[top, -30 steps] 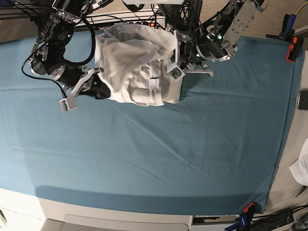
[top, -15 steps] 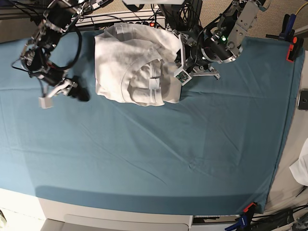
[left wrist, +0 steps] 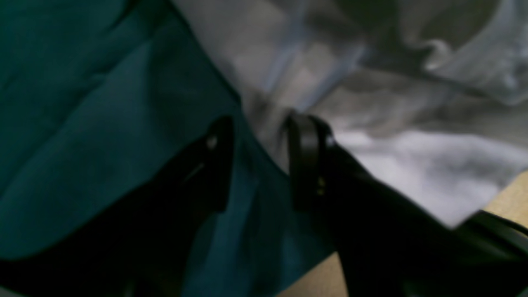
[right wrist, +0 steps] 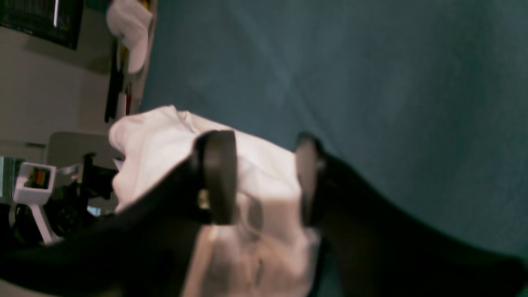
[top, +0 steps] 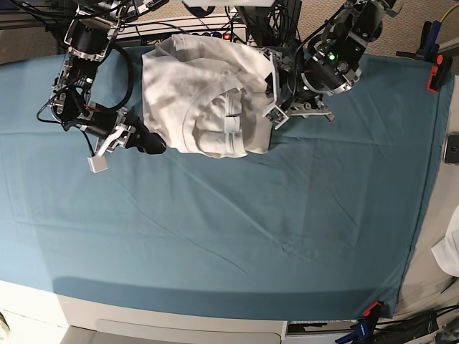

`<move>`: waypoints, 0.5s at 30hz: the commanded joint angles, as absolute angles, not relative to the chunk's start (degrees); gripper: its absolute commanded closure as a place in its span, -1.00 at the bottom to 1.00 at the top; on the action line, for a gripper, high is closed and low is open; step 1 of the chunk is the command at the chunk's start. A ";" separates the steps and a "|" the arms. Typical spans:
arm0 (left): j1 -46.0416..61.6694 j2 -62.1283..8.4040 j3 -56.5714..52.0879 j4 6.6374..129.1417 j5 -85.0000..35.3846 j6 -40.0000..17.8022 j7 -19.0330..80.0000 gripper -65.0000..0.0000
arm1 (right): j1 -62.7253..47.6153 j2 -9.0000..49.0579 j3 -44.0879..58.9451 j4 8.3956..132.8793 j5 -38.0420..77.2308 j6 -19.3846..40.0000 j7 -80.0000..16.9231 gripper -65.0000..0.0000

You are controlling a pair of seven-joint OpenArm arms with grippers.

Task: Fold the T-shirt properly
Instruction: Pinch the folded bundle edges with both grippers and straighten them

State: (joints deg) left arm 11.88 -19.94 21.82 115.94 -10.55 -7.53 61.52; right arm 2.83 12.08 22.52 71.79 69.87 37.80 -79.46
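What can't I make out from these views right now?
- T-shirt's neckline and label: not identifiable in the base view; folds may hide them.
- Left gripper's fingertips: blurred in the left wrist view, so contact is unclear.
- Shirt's lower part in the right wrist view: cut off by the bottom edge.

No legible txt, label, brand, no. or sign in any of the 3 views.
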 commanded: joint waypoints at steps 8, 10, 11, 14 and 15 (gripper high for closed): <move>16.69 -21.47 12.67 119.42 -12.03 -7.51 63.07 0.28 | 3.18 12.21 22.22 72.38 71.33 38.20 -80.00 0.71; 19.20 -22.68 9.21 121.03 -14.06 -8.19 63.02 0.28 | 3.18 12.21 22.24 72.38 71.33 38.20 -80.00 0.83; 20.51 -23.20 7.44 121.80 -15.68 -8.88 62.98 0.28 | 3.18 12.21 22.24 72.38 71.33 38.20 -80.00 0.85; 24.67 -23.79 2.26 123.09 -22.70 -10.90 62.15 0.28 | 3.18 12.21 22.22 72.38 71.35 38.17 -80.00 0.85; 25.89 -23.64 0.86 123.07 -25.71 -12.23 61.91 0.28 | 3.18 12.19 22.22 72.38 71.35 38.20 -80.00 0.85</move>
State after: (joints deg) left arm 25.89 -23.35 0.89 122.02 -25.32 -12.08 62.41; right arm 2.68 12.05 22.41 71.94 70.17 38.59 -79.66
